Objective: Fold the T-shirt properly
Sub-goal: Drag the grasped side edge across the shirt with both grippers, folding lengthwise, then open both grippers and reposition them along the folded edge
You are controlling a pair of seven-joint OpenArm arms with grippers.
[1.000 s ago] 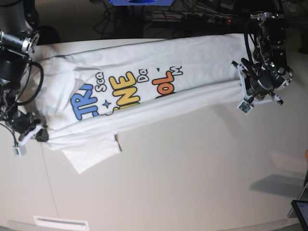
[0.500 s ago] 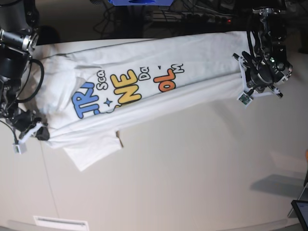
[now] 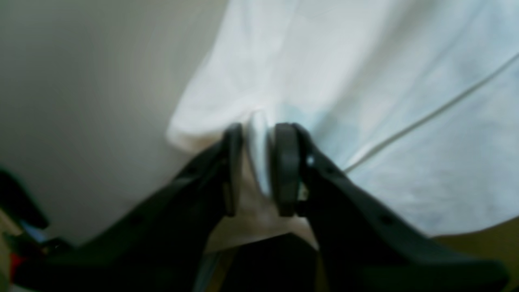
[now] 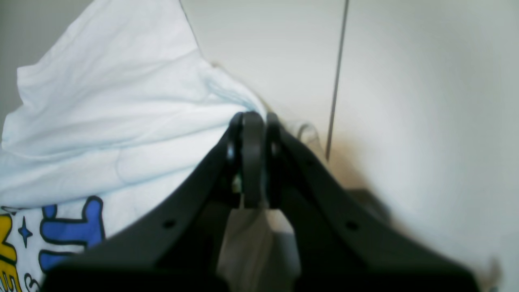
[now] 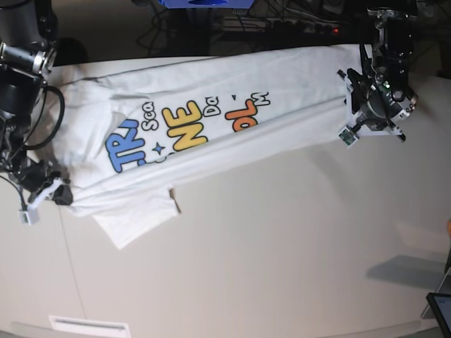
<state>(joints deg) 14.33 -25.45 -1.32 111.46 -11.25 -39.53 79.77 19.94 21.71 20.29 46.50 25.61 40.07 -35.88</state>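
Note:
The white T-shirt [image 5: 211,141] lies stretched across the table, its colourful print facing up and one sleeve [image 5: 134,225] sticking out toward the front. At the right end, my left gripper [image 5: 356,98] is at the hem. In the left wrist view, the left gripper [image 3: 258,138] has its jaws parted and a ridge of the T-shirt [image 3: 365,81] still stands between the pads. At the left end, my right gripper [image 5: 62,195] pinches the shirt's edge. The right wrist view shows the right gripper [image 4: 253,121] shut on the T-shirt [image 4: 101,101], beside the blue letters.
The pale table [image 5: 282,246] has a thin seam [image 4: 336,81] running near the right gripper. A white label strip [image 5: 89,326] lies at the front left and a dark screen corner [image 5: 440,306] at the front right. Cables and a blue object [image 5: 204,3] sit behind the table.
The left arm moved toward the back of the table with the hem, pulling the shirt straighter, and its jaws have parted. The right gripper stayed shut and almost still.

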